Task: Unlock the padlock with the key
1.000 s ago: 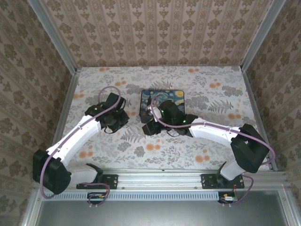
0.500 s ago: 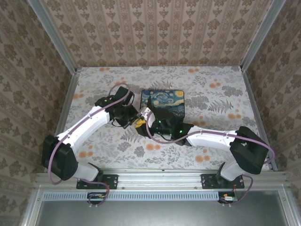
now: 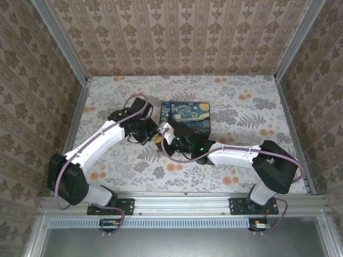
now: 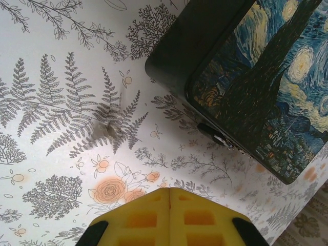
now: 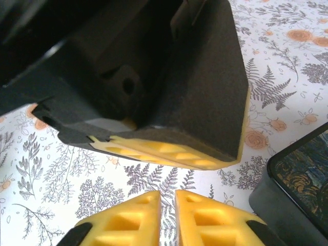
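Observation:
My left gripper (image 4: 170, 190) is shut, its yellow pads closed on something thin, most likely the key, hovering over the floral table. Up and to its right stands the black box (image 4: 256, 77) with the swirly blue-and-yellow lid. A small dark piece with a silvery bit (image 4: 218, 137) sits against the box's side wall; it is most likely the padlock. My right gripper (image 5: 168, 205) is narrowed to a thin slit with only table showing through. Right in front of it are the left gripper's black body and yellow fingers (image 5: 169, 152). The key is mostly hidden.
In the top view both wrists meet at the near left corner of the box (image 3: 186, 119). A box corner (image 5: 300, 179) sits at the right gripper's right. Patterned walls and metal rails (image 3: 75, 123) close in the table.
The left arm swung right to the box's near left corner. The right gripper slid left to face it, and its jaws narrowed.

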